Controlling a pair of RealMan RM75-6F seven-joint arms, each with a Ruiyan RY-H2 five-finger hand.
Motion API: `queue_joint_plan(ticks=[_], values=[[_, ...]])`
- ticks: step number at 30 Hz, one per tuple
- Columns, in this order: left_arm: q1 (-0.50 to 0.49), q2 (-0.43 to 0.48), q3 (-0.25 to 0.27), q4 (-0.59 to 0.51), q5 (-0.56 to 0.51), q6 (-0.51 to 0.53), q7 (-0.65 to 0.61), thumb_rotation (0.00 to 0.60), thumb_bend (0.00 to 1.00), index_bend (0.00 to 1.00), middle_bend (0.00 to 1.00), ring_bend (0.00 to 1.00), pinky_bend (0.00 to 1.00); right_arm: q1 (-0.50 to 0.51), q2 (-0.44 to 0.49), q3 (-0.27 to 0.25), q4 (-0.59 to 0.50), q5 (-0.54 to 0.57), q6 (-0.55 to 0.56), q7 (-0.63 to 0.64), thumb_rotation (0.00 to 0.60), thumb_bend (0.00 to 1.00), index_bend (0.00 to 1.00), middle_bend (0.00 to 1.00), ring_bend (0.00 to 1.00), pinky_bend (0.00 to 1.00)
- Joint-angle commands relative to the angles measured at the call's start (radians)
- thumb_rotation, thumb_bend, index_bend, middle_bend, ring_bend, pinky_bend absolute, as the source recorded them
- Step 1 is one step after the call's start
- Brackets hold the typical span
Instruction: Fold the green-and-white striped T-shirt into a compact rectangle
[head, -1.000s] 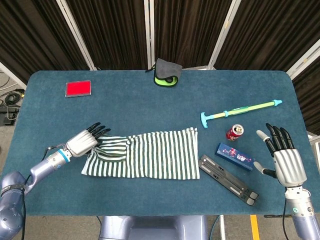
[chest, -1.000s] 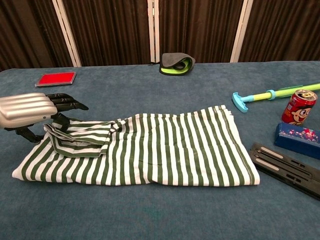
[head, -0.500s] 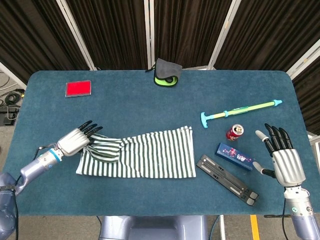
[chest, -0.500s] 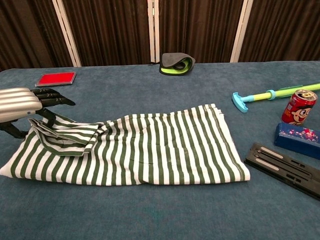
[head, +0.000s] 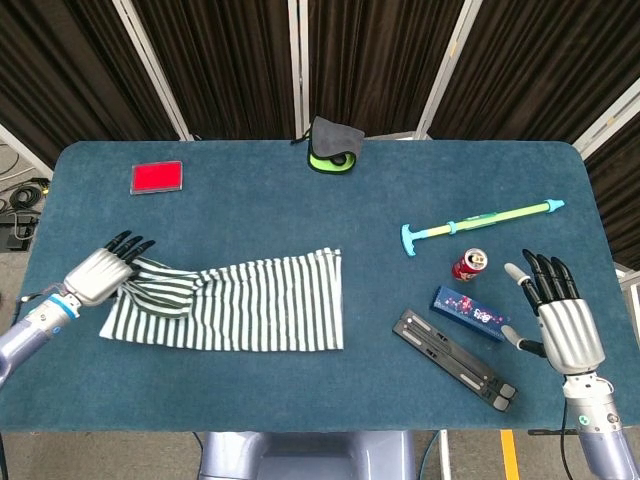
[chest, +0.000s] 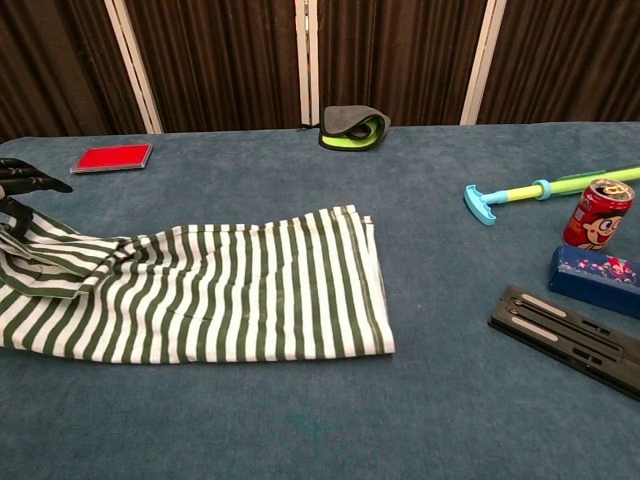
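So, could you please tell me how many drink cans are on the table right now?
1: the red can stands upright near the table's right side, between the toy pump and the blue box. No others show.

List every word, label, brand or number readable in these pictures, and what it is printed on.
No text can be read.
Red can: cartoon face print; lettering too blurred to read.
Blue box: small pink and white marks, too small to read.
Red case, black rack, T-shirt: no lettering visible.
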Motion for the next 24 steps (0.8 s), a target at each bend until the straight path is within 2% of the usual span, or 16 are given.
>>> queue_joint_plan(ticks=[1, 5, 8, 16, 24], values=[[0.019, 0.015, -0.004, 0.011, -0.008, -0.032, 0.010, 0.600, 0.58, 0.84, 0.00, 0.00, 0.00, -0.001, 0.000, 0.000, -0.001, 0.000, 0.001, -0.003, 0.600, 0.00, 0.20, 0.00, 0.00, 0.00], [0.030, 0.025, -0.010, 0.011, -0.016, -0.051, 0.017, 0.600, 0.58, 0.84, 0.00, 0.00, 0.00, -0.001, 0.001, 0.001, -0.003, 0.000, 0.003, -0.003, 0.600, 0.00, 0.20, 0.00, 0.00, 0.00], [0.027, 0.024, -0.020, -0.001, -0.023, -0.023, 0.013, 0.600, 0.58, 0.84, 0.00, 0.00, 0.00, -0.002, 0.002, 0.002, -0.006, 0.001, 0.004, 0.000, 0.600, 0.00, 0.20, 0.00, 0.00, 0.00], [-0.013, -0.016, -0.067, -0.051, -0.052, 0.140, -0.028, 0.600, 0.60, 0.87, 0.00, 0.00, 0.00, -0.006, 0.013, 0.004, -0.011, 0.001, 0.013, 0.024, 0.600, 0.00, 0.20, 0.00, 0.00, 0.00], [-0.099, -0.071, -0.121, -0.110, -0.078, 0.249, -0.041, 0.600, 0.62, 0.88, 0.00, 0.00, 0.00, -0.007, 0.019, 0.004, -0.011, 0.001, 0.013, 0.043, 0.600, 0.00, 0.20, 0.00, 0.00, 0.00]])
